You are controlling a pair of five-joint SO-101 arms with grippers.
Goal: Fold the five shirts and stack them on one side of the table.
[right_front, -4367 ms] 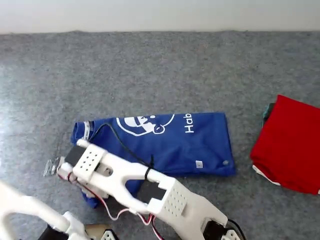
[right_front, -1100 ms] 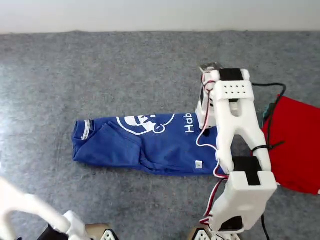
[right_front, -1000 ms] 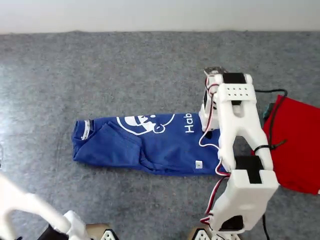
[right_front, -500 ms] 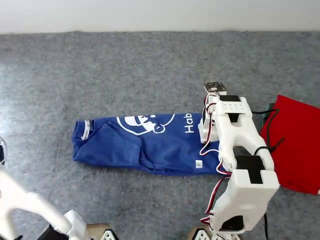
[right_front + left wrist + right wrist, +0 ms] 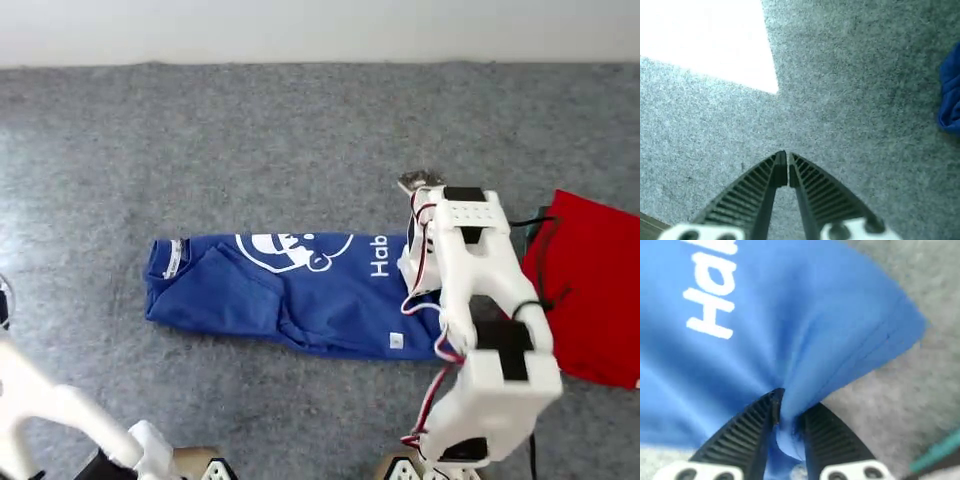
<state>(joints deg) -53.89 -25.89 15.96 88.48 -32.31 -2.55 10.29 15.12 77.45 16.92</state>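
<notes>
High view: the right arm (image 5: 470, 270) is reaching over the table (image 5: 300, 120), and its head is sitting on the end of the blue shirt (image 5: 290, 290) nearest the red shirt (image 5: 585, 290). The blue shirt is lying folded in a long strip, running away from that arm's head toward the left arm (image 5: 40, 410). The red shirt is lying folded just beside the right arm, apart from the blue one.

Left wrist view: the left gripper (image 5: 788, 172) is hanging above bare grey table. Its jaws are meeting at the tips and are holding nothing. An edge of the blue shirt is showing well off to one side.

Right wrist view: the right gripper (image 5: 787, 415) is pinching a raised fold of the blue shirt, with the jaws nearly together and cloth bunching between them. White lettering (image 5: 710, 290) is lying just beyond the pinch.
</notes>
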